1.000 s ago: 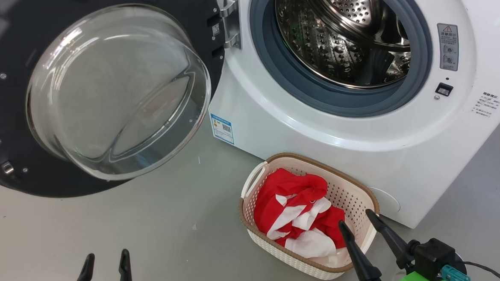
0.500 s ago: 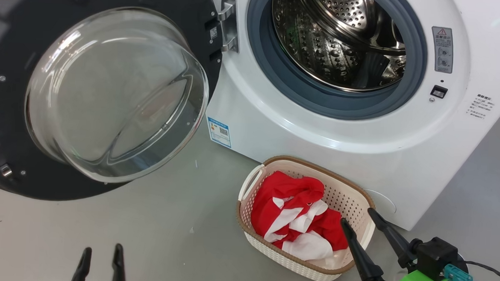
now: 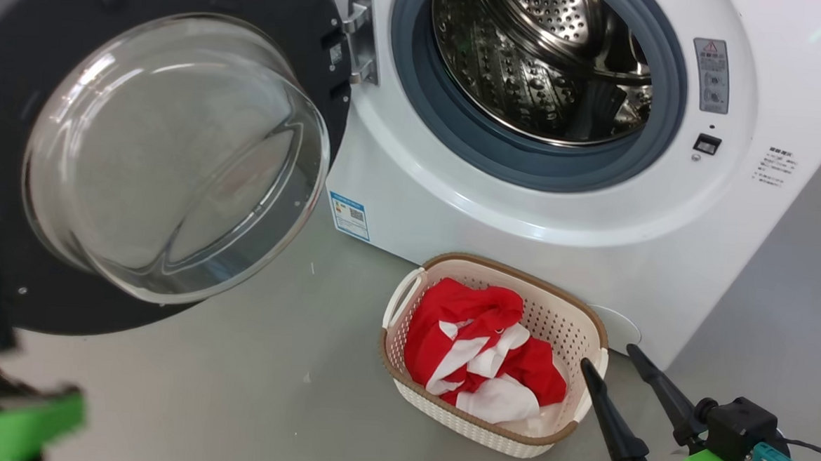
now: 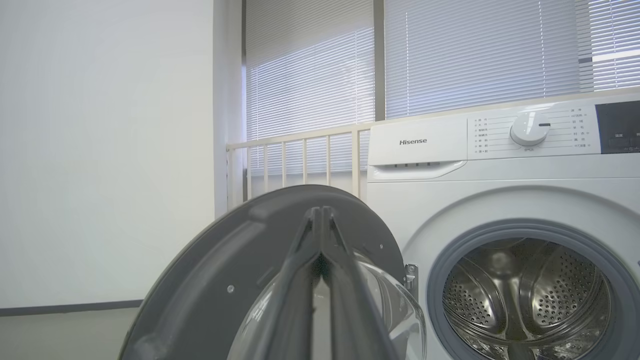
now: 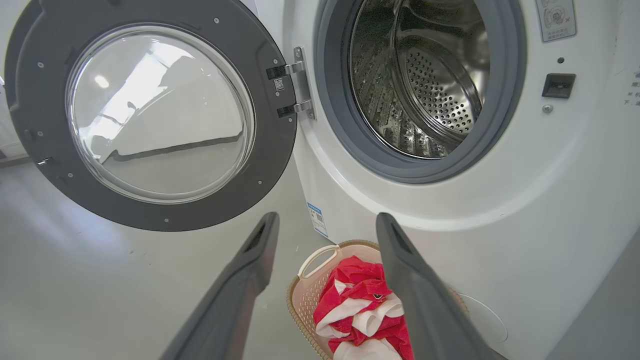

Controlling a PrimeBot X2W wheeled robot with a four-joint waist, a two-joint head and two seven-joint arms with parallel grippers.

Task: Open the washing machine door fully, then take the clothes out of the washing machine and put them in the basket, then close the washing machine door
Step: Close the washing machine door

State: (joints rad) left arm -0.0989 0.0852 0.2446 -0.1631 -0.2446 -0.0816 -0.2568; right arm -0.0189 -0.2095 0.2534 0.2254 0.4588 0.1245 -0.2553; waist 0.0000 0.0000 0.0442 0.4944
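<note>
**Clothes out, door waiting to be shut**

Head view: the clothes (image 3: pixel 478 346) are lying in the basket (image 3: pixel 514 265), just beside my right gripper (image 3: pixel 608 355), its fingers spread and empty.
Left wrist view: I'm holding my left gripper (image 4: pixel 320 214) clenched on nothing, the washing machine door (image 4: pixel 225 260) beyond the tips, probably as a pusher.
Right wrist view: the washing machine (image 5: pixel 500 210) drum is sitting empty above the fingers.

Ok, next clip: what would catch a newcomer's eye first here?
The red-and-white clothes, heaped in the basket on the floor in front of the machine. Next, the door, standing wide open at the left with its glass bowl bulging out, and the shiny steel drum to its right. The open right gripper hangs by the basket's right end.
</note>
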